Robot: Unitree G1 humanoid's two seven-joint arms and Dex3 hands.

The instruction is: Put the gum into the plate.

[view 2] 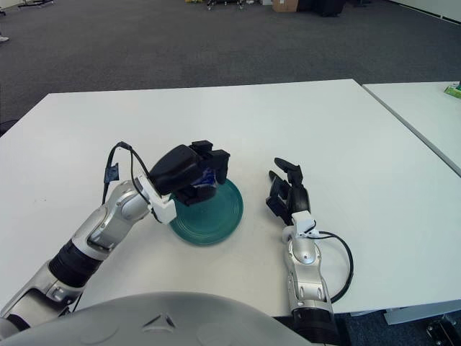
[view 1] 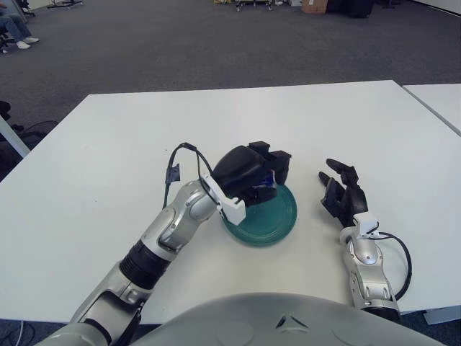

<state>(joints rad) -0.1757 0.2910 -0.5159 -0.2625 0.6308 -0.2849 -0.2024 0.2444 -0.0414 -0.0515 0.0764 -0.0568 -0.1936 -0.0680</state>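
White surface (view 1: 101,144), grey carpet behind. My left robot hand (view 1: 253,170) over green plate (view 1: 281,216), fingers clamped on blue gum (view 1: 268,180). Carry step done, release pending: lower slightly, open fingers. My right robot hand (view 1: 344,194) just right of plate, fingers spread, idle.

Small blue gum pack (view 1: 268,178) mostly hidden inside the curled black fingers of the left hand (view 1: 252,171); only a blue sliver shows. Left hand covers the far-left part of the round teal plate (view 1: 282,215). White tabletop (view 1: 302,122) cut off at frame edges.
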